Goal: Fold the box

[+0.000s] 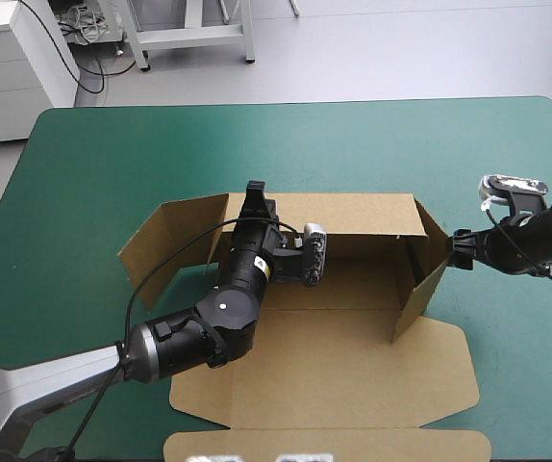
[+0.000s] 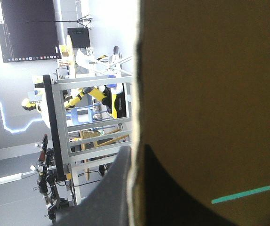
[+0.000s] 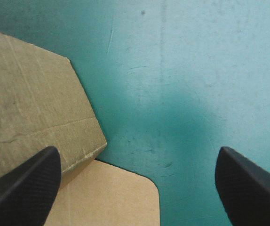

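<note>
Two walls are up on the brown box [image 1: 353,356], sitting mid-table on the teal-green cover [image 1: 112,154] with its lid flat toward the near edge. It looks like light, stiff board that should bend cleanly only at the creases, so a thin wall edge near a fold is the place to grab. Left gripper [image 1: 255,197] is pinched on the back wall's [image 1: 353,214] top edge, while the right gripper [image 3: 136,153] hangs wide apart and empty just beside the right wall [image 1: 420,279].

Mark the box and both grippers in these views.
box [image 1: 353,214], high view, on its raised back wall.
left gripper [image 2: 136,149], left wrist view, between fingertips pinching the wall's edge.
right gripper [image 3: 138,153], right wrist view, midway between open fingertips.
</note>
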Controlling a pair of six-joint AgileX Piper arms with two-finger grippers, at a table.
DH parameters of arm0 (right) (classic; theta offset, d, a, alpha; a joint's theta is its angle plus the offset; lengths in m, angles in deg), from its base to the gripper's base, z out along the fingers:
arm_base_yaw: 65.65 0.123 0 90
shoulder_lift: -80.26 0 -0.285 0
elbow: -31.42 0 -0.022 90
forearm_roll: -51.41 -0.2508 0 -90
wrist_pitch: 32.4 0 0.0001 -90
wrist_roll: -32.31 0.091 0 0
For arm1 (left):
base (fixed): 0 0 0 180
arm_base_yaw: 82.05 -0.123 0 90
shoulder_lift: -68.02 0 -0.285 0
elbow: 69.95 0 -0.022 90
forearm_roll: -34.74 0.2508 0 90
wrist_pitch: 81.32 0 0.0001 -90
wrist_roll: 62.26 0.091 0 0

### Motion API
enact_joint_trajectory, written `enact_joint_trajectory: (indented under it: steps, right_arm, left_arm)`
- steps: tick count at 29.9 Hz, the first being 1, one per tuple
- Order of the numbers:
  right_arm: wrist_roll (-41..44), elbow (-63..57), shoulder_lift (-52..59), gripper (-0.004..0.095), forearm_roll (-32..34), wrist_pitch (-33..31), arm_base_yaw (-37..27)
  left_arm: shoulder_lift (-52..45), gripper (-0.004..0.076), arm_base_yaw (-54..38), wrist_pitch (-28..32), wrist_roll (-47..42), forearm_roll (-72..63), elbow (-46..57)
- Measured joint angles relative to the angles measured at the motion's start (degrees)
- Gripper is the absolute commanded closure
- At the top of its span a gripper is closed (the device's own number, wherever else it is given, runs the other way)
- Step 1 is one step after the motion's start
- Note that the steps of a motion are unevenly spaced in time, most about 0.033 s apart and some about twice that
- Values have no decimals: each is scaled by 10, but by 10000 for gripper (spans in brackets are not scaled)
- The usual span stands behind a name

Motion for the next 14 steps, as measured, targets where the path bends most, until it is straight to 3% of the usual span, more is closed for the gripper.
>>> enact_joint_trajectory:
  steps: [8,14]
  right_arm:
    - [-88,-68,48,91,-81,34,0]
    - [-212,-121,69,91,-167,57,0]
  left_arm:
    - [0,731,0,-1,0,-1,0]
    - [0,731,0,-3,-15,-1,0]
